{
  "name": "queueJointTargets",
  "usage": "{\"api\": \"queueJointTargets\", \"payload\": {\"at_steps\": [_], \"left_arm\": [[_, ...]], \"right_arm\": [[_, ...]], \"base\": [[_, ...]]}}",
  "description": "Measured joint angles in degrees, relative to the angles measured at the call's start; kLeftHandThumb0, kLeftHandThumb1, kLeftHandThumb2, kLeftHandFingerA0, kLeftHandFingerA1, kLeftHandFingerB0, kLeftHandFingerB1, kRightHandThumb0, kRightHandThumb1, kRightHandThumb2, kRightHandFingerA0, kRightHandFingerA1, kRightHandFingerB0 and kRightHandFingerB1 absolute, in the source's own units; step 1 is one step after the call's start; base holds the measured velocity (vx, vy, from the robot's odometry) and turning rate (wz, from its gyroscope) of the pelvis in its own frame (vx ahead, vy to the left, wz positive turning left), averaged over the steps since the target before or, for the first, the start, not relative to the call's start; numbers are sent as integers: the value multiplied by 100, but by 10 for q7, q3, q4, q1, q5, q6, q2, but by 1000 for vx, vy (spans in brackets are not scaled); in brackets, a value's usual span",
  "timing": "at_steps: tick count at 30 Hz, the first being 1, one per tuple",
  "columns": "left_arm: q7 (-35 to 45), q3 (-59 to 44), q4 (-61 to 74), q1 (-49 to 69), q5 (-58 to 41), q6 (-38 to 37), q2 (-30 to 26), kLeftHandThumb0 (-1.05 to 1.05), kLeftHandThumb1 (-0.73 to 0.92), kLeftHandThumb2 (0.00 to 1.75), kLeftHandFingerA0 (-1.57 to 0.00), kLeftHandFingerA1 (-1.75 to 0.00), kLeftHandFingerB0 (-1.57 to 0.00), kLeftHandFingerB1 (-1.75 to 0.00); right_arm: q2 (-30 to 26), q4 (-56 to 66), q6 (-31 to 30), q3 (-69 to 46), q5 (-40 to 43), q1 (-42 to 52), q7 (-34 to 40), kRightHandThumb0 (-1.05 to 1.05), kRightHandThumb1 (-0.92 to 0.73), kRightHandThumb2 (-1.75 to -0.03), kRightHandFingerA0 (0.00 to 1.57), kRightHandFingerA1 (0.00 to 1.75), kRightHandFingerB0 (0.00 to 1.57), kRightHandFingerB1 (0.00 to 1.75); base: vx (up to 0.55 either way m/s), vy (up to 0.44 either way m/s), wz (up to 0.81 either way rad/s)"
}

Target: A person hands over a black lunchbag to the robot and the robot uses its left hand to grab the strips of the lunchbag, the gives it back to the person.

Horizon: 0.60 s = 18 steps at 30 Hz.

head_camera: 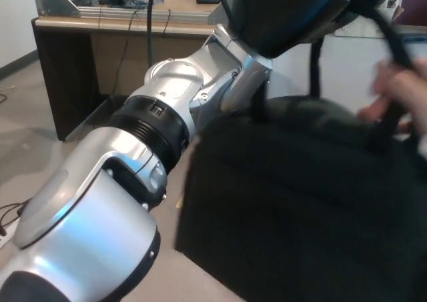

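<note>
- One robot hand (287, 12), the left, is raised at the top of the head view, its silver arm running up from the lower left; the right robot hand is out of view.
- Two black strips (313, 65) hang down from that dark robot hand, so it appears to be clenched around them, though the fingers themselves merge into the black shape and cannot be picked out one by one.
- Hanging below on those strips is the black lunchbag (300, 209), which fills the lower right of the view and hangs close against the robot's forearm.
- At the right edge a person's hand (393, 95), blurred, is at the far strip, touching or closing on it; I cannot tell whether it carries any of the weight.
- Behind everything stands a wooden desk (100, 25) with cables and metal framing on top, well apart from the bag.
- Judging progress: the handover to the robot and the grab look done, and the return is under way.
- Left to do, as I read it: the person takes a firm hold, then the left robot hand lets the strips go.
</note>
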<state>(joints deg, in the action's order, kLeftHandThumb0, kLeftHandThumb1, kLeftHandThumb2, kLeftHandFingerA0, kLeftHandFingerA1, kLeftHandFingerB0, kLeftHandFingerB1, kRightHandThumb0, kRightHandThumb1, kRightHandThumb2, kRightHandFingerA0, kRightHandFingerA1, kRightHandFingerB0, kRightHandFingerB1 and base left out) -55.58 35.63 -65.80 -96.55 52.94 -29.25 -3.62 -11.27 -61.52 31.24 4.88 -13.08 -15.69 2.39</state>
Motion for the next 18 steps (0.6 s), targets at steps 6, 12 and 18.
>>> {"api": "queueJointTargets", "payload": {"at_steps": [6, 12, 18], "left_arm": [[19, -5, 24, 11, -6, -9, 7, -54, 57, 57, -59, -98, -50, -57], [76, -14, 49, 13, -20, -13, 11, -103, 66, 62, 0, 0, 0, 0], [132, -26, 94, 26, -35, -13, 11, -105, 67, 61, 0, 0, 0, 0]], "right_arm": [[0, 2, 0, 0, 0, 0, -2, -64, -65, -104, 36, 58, 20, 47], [0, 2, 0, 0, -1, 0, -3, -67, -67, -104, 36, 57, 22, 48], [0, 2, 0, 3, -1, 0, -3, -68, -68, -103, 35, 56, 26, 49]], "base": [[0, 0, 0], [0, 0, 0], [0, 0, 0]]}}
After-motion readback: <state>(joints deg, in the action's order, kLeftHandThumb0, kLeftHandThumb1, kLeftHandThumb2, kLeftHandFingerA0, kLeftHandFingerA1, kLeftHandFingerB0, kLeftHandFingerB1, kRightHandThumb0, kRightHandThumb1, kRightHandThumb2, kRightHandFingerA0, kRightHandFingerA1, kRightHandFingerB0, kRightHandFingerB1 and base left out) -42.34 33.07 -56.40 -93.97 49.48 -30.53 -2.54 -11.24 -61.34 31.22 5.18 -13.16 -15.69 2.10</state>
